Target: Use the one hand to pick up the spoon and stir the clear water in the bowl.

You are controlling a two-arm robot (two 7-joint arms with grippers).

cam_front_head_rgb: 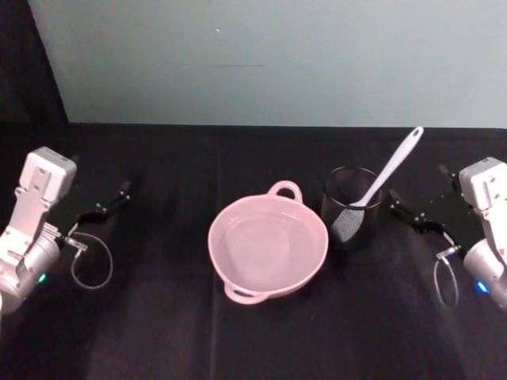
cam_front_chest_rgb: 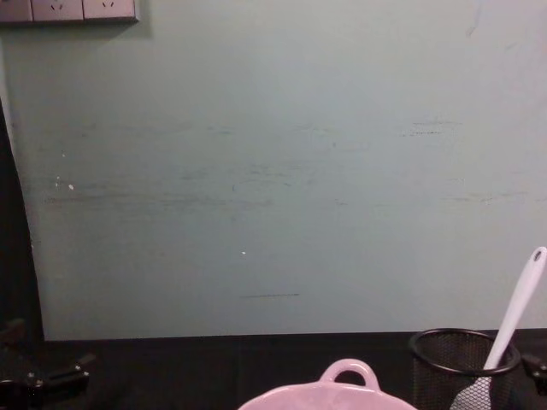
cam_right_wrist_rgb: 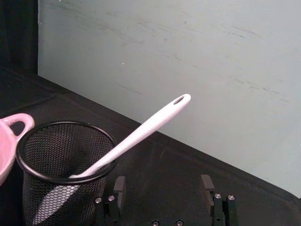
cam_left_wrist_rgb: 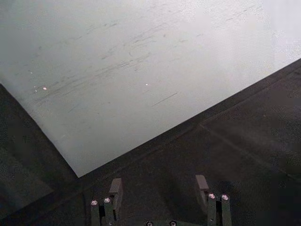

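Just L of the black boxy R gripper, jaws wide & empty, the slim white plastic spoon stands scoop-down in a black wire-mesh cup beside the pale pink round bowl, handle leaning R-ward; L gripper idle far L, wide too.

White spoon leans scoop-down in the mesh cup just right of the pale pink bowl.
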